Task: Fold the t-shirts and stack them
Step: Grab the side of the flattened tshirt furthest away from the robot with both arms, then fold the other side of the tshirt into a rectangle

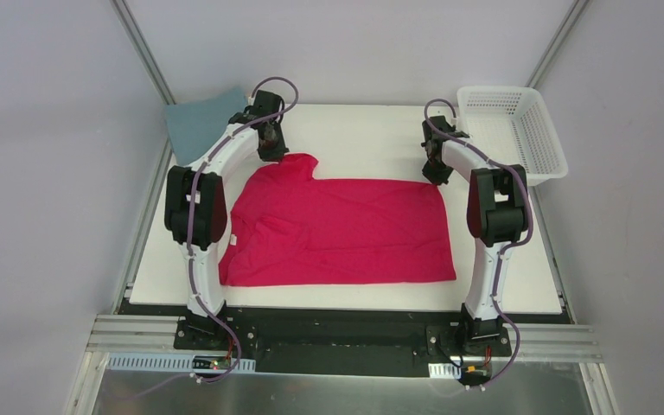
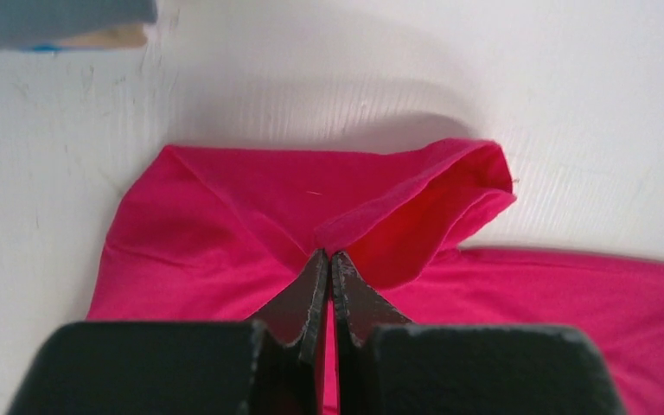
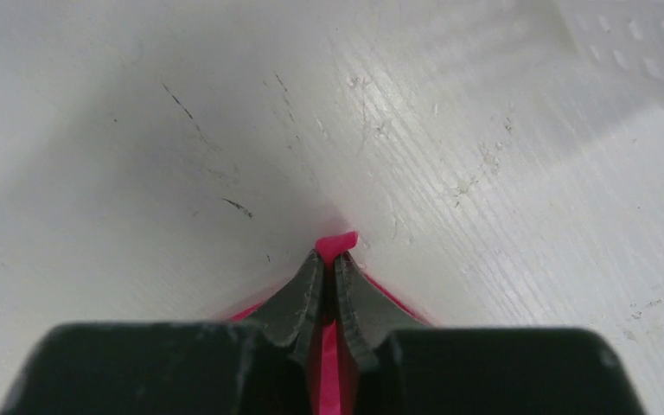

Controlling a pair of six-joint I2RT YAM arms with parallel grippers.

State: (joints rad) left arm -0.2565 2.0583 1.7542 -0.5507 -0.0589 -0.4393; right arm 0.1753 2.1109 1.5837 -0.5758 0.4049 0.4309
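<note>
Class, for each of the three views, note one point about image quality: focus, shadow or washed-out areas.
Top external: even light, the crimson-pink t-shirt sharp. Left wrist: the left end effector looms soft-edged, the raised sleeve shadows the table, the folded shirts are blurred. Right wrist: table scratches are crisp beyond the right end effector, while the basket is pale and out of focus.

The crimson-pink t-shirt [image 1: 346, 229] lies spread flat across the middle of the top view, its long side running left to right and lightly creased. One sleeve [image 2: 415, 203] at its upper left corner is raised in a loose fold. The folded teal-grey t-shirt [image 1: 199, 125] sits at the upper left, apart from it, over a tan layer [image 2: 108, 36] and a blue layer [image 2: 43, 47].
</note>
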